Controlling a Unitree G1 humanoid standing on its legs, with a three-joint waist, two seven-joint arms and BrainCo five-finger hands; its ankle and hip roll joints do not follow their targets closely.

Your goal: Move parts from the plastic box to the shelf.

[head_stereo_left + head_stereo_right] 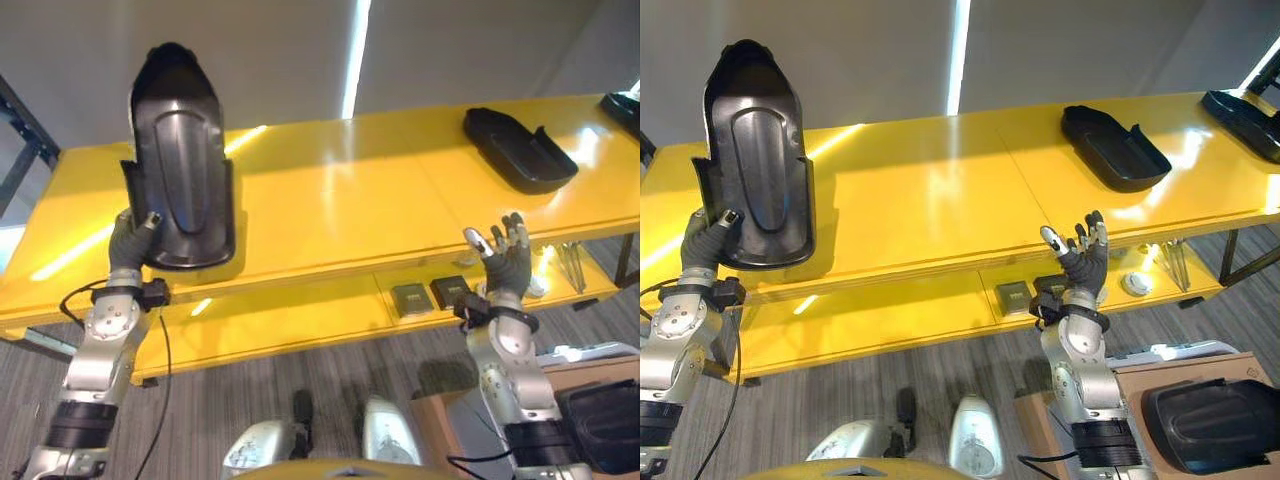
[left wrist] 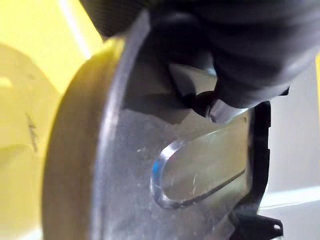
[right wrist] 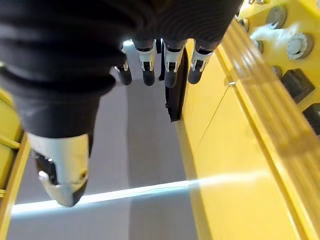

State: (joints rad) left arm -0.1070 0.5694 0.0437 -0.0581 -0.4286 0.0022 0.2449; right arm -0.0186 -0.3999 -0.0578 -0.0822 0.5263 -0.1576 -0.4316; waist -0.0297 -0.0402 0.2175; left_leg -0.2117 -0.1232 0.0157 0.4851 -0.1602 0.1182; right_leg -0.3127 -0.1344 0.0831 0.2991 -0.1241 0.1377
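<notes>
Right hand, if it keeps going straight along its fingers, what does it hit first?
Probably nothing: the open right hand points forward in front of the yellow shelf's edge. Its wrist view shows grey wall beyond the fingertips, though depth is unclear.

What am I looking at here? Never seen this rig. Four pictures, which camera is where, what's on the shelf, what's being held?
It is a two-legged humanoid robot with two arms and fingered hands.

The two wide pictures come from a stereo camera on its head, looking down at a yellow shelf. The two close-ups come from cameras on each wrist.

The left hand is curled round the lower edge of a long black plastic part, holding it over the shelf's left end. The left wrist view shows that part from very close.

The right hand is raised in front of the shelf, fingers straight, holding nothing.

A similar black part already lies on the shelf, with another at the far right. Small items sit on the lower level.
</notes>
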